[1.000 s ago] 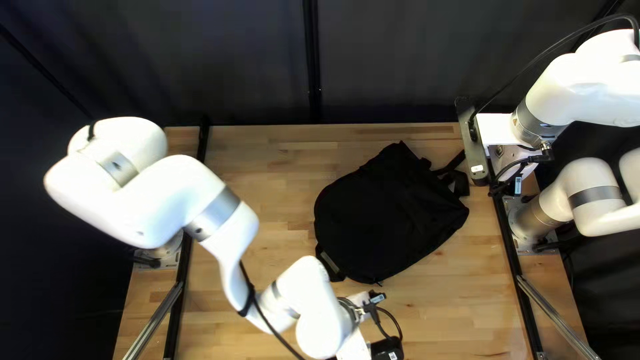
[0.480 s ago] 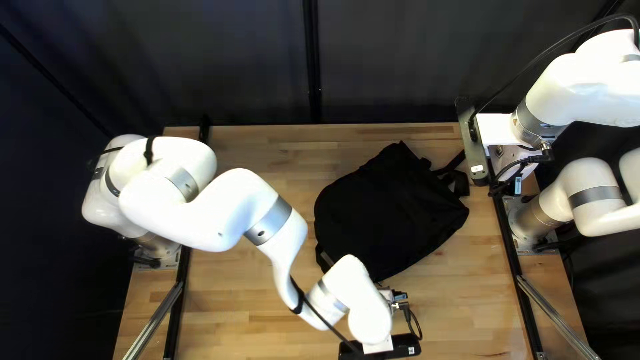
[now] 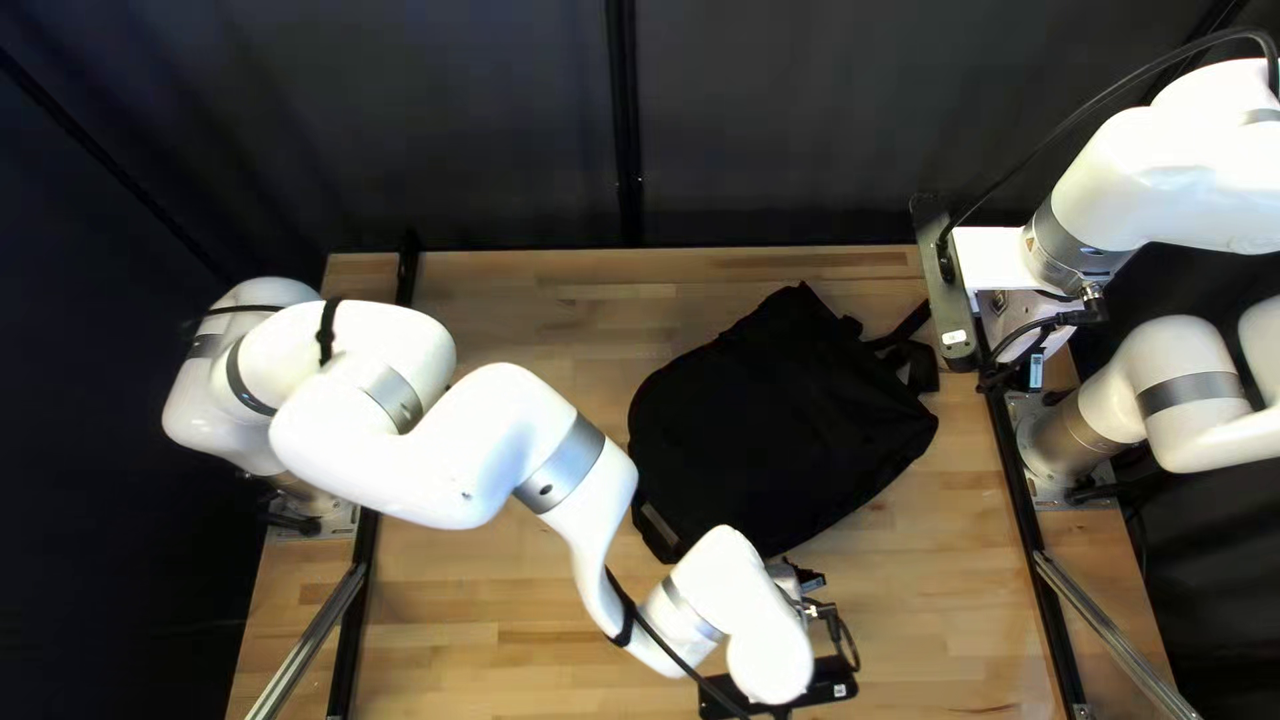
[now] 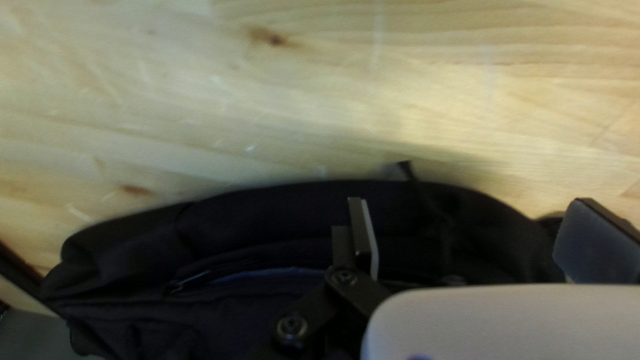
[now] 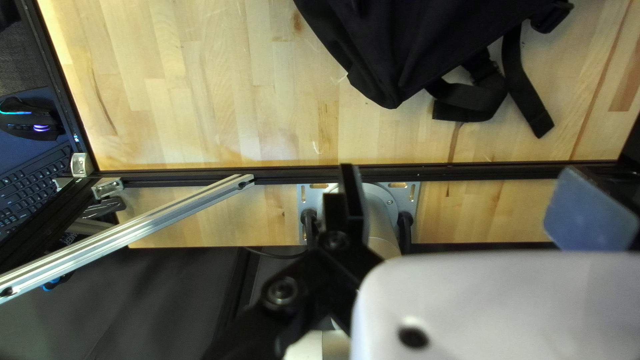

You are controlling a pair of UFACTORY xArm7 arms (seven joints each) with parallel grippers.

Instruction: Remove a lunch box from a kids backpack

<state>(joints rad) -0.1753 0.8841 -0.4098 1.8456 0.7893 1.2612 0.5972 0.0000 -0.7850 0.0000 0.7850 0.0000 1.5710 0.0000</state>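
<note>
A black backpack (image 3: 787,427) lies on the table, its straps toward my right arm's base. My left gripper (image 3: 834,683), fingertips hidden from above, is near the table's near edge, beyond the backpack's lower end. Seen from its wrist, the left gripper (image 4: 477,233) stands open over the backpack (image 4: 233,233), holding nothing; a narrow slit with blue lining (image 4: 270,275) shows beside one finger. My right gripper (image 3: 947,300) is at the table's right edge; in its wrist view the right gripper (image 5: 470,203) is open and empty, apart from the backpack (image 5: 427,47). No lunch box is visible.
A black rail (image 5: 467,173) runs along the table's right edge, with a silver bar (image 5: 153,217) slanting from it. A mouse (image 5: 30,120) and keyboard (image 5: 33,187) lie outside the frame. My left arm (image 3: 480,454) crosses the table's left half.
My left arm has swung to the right across the table, and its gripper end has shifted right along the near side. The backpack and my right arm look unmoved.
</note>
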